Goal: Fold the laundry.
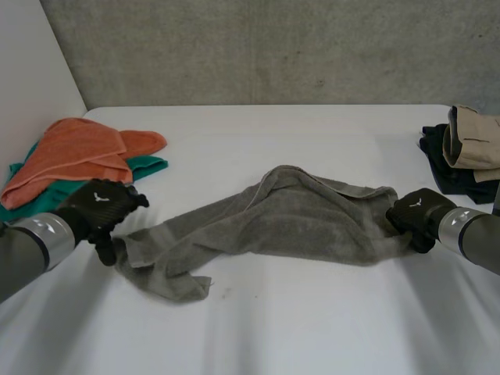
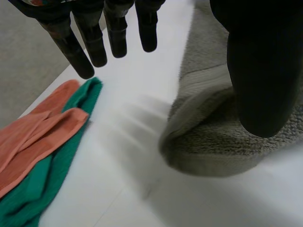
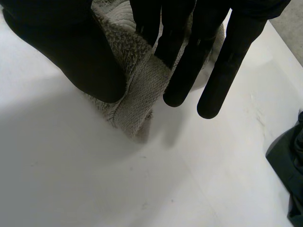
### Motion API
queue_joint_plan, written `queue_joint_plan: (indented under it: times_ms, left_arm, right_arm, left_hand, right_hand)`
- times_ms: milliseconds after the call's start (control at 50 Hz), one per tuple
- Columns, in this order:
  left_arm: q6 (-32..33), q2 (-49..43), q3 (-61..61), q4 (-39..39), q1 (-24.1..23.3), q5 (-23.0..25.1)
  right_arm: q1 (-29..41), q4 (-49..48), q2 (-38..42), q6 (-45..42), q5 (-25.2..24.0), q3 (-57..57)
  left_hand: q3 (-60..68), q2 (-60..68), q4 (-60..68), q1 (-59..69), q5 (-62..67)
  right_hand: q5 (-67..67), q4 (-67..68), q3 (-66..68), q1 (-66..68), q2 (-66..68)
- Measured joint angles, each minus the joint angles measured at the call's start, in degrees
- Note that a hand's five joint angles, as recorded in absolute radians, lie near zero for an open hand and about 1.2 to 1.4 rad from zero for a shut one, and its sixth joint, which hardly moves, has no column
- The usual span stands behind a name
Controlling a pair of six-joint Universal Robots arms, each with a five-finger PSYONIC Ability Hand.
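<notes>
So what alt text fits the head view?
A crumpled grey terry towel stretches across the white table between the black left hand and right hand. Far left, an orange cloth over a green cloth; far right, a beige garment and a dark garment.

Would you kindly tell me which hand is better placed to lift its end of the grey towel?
Probably right: the right hand pinches a corner of the grey towel between thumb and fingers; the left hand holds straight fingers over table beside its end.
</notes>
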Motion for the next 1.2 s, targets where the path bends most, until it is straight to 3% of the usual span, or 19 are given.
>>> queue_joint_plan:
  times_ms: [100, 200, 220, 280, 440, 540, 580, 640, 700, 820, 920, 1060, 1200]
  left_arm:
    - [1.5, -3.7, 0.8, 2.4, -2.6, -0.3]
    - [1.5, -7.8, 3.1, 3.8, -6.1, -3.7]
    - [1.3, -8.3, 3.5, 3.9, -6.5, -4.4]
    - [0.6, -9.5, 5.0, 4.2, -7.8, -6.0]
    - [-8.5, -9.0, 11.7, 4.3, -9.2, -8.8]
    - [-18.8, -6.3, 18.2, 4.1, -10.5, -12.0]
    - [-22.4, -5.0, 20.7, 4.0, -11.2, -13.5]
    - [-26.4, -2.9, 24.0, 3.7, -12.4, -15.4]
    - [-28.5, -1.3, 26.2, 3.1, -13.6, -16.2]
    - [-30.3, 3.0, 30.7, 0.5, -16.7, -16.2]
    - [-30.8, 6.7, 32.6, -1.3, -18.5, -15.7]
    - [-31.3, 12.2, 33.2, -2.3, -20.6, -14.4]
    - [-31.5, 17.7, 31.2, -2.3, -22.0, -11.7]
  right_arm:
    - [0.2, 0.1, -0.2, 0.3, 0.0, 0.2]
    - [0.1, 0.6, -0.7, 0.5, 0.0, 0.4]
    - [0.1, 0.8, -0.9, 0.6, -0.1, 0.5]
    - [-0.1, 1.6, -1.4, 0.8, -0.2, 0.7]
    - [-0.1, 6.8, -4.0, -2.0, -4.4, 3.9]
    - [-0.8, 12.6, -5.6, -15.4, -11.3, 8.0]
    - [-1.5, 13.9, -6.0, -21.4, -13.4, 8.6]
    - [-2.1, 13.1, -6.1, -23.2, -14.9, 7.3]
    - [-2.3, 10.7, -6.4, -18.8, -15.1, 5.1]
    - [-2.6, 2.2, -10.1, 11.1, -13.6, -2.6]
    - [-1.5, -0.4, -9.2, 25.6, -11.2, -9.2]
    - [1.8, 3.3, -1.9, 29.0, -5.4, -20.1]
    - [6.9, 14.7, 13.5, 26.0, -0.3, -39.8]
  left_hand:
    - [5.1, 4.9, 4.8, 5.2, 4.8]
    - [11.0, 10.7, 10.8, 11.5, 10.8]
    - [27.2, 27.1, 26.4, 29.0, 26.1]
    - [46.9, 47.0, 46.8, 49.6, 46.4]
    - [51.9, 52.2, 52.0, 50.7, 49.8]
    - [51.9, 52.2, 52.0, 50.7, 49.8]
    - [51.9, 52.2, 52.0, 50.7, 49.8]
    - [51.9, 52.2, 52.0, 50.7, 49.8]
    - [51.9, 52.2, 52.0, 50.7, 49.8]
    - [52.1, 52.2, 52.0, 50.7, 49.8]
    - [52.1, 52.3, 52.0, 50.7, 49.8]
    - [52.1, 52.3, 52.0, 50.7, 49.8]
    - [52.1, 52.3, 52.0, 50.7, 49.8]
  right_hand:
    - [0.5, 0.0, 0.0, 0.0, 0.0]
    - [0.5, 0.0, 0.0, 0.0, 0.0]
    - [0.5, 0.0, 0.0, 0.0, 0.0]
    - [0.5, 0.0, 0.0, 0.0, 0.0]
    - [0.5, 0.0, 0.0, 0.0, 0.0]
    - [-0.5, -1.9, -1.7, 0.0, -1.6]
    - [-15.8, -18.6, -18.4, -15.5, -18.5]
    - [-45.3, -46.1, -46.0, -39.1, -47.1]
    - [-53.7, -55.7, -55.5, -49.9, -55.0]
    - [-53.7, -56.5, -55.8, -50.3, -55.3]
    - [-53.7, -56.5, -55.8, -50.3, -55.3]
    - [-53.7, -56.5, -55.8, -50.3, -55.3]
    - [-53.7, -56.5, -55.8, -50.3, -55.3]
